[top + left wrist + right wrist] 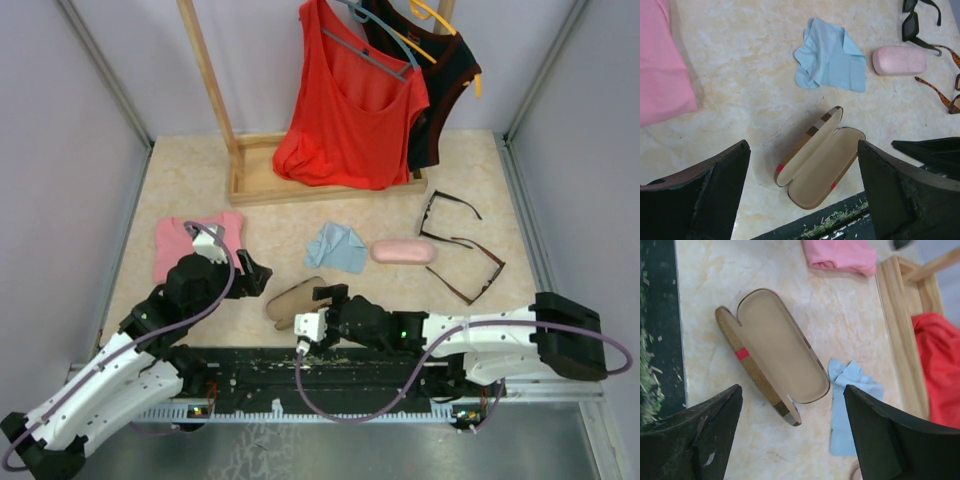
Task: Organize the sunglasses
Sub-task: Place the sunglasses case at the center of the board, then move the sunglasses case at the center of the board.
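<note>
The black-framed sunglasses (431, 212) lie unfolded at the right rear of the table, and the reddish-brown pair (462, 293) lies just in front of them. Both show at the upper right of the left wrist view: black (912, 25), brown (935, 90). The brown plaid case (297, 301) lies open and empty near the front edge. My left gripper (250, 275) is open and empty, hovering left of that case (820, 167). My right gripper (328, 298) is open and empty just right of the case (775, 345).
A closed pink case (403, 251) and a light blue cloth (337, 247) lie mid-table. A folded pink cloth (195, 245) lies at the left. A wooden rack base (260, 185) stands at the back with a red top (345, 110) and a black top (445, 90) hanging over it.
</note>
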Controlling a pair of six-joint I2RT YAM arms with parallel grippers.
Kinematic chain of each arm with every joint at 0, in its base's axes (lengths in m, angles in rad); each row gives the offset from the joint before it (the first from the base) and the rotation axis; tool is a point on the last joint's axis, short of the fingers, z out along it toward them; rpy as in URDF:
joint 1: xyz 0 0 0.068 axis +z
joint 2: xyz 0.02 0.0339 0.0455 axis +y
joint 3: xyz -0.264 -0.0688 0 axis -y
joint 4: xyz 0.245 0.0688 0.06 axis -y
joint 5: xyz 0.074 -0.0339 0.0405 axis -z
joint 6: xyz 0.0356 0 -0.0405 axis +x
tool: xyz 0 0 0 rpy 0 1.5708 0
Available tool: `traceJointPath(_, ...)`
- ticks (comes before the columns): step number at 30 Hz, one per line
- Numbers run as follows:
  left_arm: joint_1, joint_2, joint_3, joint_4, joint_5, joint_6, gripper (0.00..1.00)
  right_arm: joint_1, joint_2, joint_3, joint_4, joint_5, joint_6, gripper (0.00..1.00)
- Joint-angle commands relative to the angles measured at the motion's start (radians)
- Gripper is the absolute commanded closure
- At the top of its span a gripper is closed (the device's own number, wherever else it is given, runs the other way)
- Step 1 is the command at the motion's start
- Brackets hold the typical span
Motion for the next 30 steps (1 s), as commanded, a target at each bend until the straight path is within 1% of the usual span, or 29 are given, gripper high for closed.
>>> traceJointPath(1, -0.004, 0.028, -0.04, 0.038, 0.074, -0.051, 0.08, 0.009, -0.1, 0.027, -0.007, 0.122, 0.419, 0.2)
traceJointPath(5, -0.004, 0.057, -0.067, 0.014, 0.064, -0.131, 0.11, -0.022, -0.137, 0.055, -0.077, 0.21, 0.692, 0.32)
traceJointPath(7, -0.004, 0.071, -0.072, -0.01, 0.063, -0.172, 0.14, -0.085, -0.138, 0.106, -0.177, 0.178, 0.83, 0.37)
traceJointPath(10, -0.004, 0.089, -0.079, -0.046, 0.071, -0.218, 0.18, -0.207, -0.123, 0.149, -0.262, 0.106, 0.923, 0.45)
traceJointPath(15, -0.005, 0.07, -0.138, -0.029, 0.075, -0.261, 0.22, -0.399, -0.048, 0.176, -0.27, -0.099, 0.912, 0.46)
traceJointPath(17, -0.005, 0.054, -0.156, -0.027, 0.066, -0.27, 0.22, -0.438, -0.003, 0.189, -0.255, -0.185, 0.89, 0.46)
traceJointPath(20, -0.005, 0.035, -0.162, -0.026, 0.054, -0.268, 0.22, -0.459, 0.085, 0.215, -0.235, -0.266, 0.855, 0.46)
traceJointPath(24, -0.004, 0.027, -0.156, -0.029, 0.037, -0.255, 0.22, -0.465, 0.196, 0.246, -0.195, -0.317, 0.842, 0.48)
traceJointPath(30, -0.004, 0.023, -0.147, -0.027, 0.03, -0.231, 0.22, -0.47, 0.274, 0.272, -0.148, -0.294, 0.84, 0.54)
